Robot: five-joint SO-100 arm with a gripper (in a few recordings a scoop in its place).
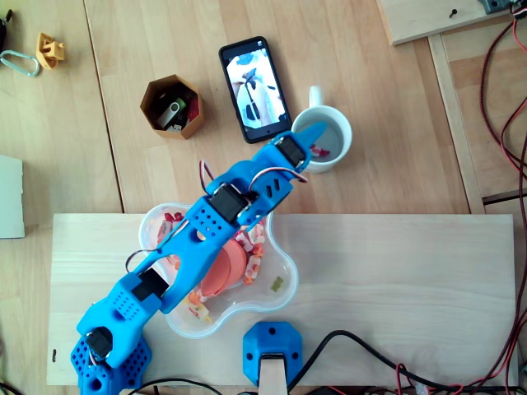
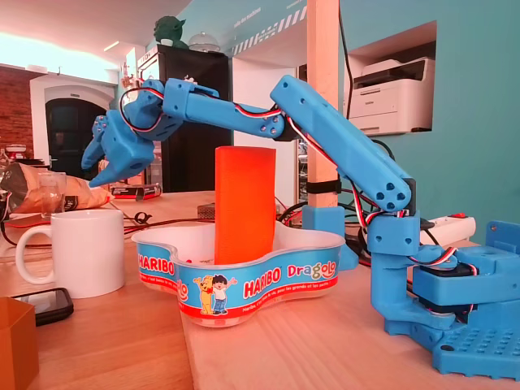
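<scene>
pale wooden tabletop [image 1: 387,123] runs under everything, with a lighter board [image 1: 395,296] laid across the lower half of the overhead view, likely as a firm base for the arm. at the upper left lie a carabiner [image 1: 18,62] and a small yellow piece [image 1: 50,49], well apart from the work. next to the right, a brown hexagonal pot [image 1: 171,105] holds usb sticks, and a phone [image 1: 254,88] lies flat between it and the white mug [image 1: 346,140]. lower down, a clear wavy tub [image 1: 284,263] sits on the board close to the arm's base, within easy reach; wrapped sweets [image 1: 252,265] lie in it around an orange cylinder [image 1: 221,271], which stands upright at its middle in the fixed view [image 2: 244,203]. the blue arm stretches over the tub toward the upper right, and its gripper [image 1: 310,133] hangs just above the mug's mouth, tips tilted downward in the fixed view [image 2: 99,177], as suits aiming into the opening. whether the claw is parted or closed cannot be told from either view. a few sweets [image 1: 319,152] lie inside the mug, below the tips.
</scene>
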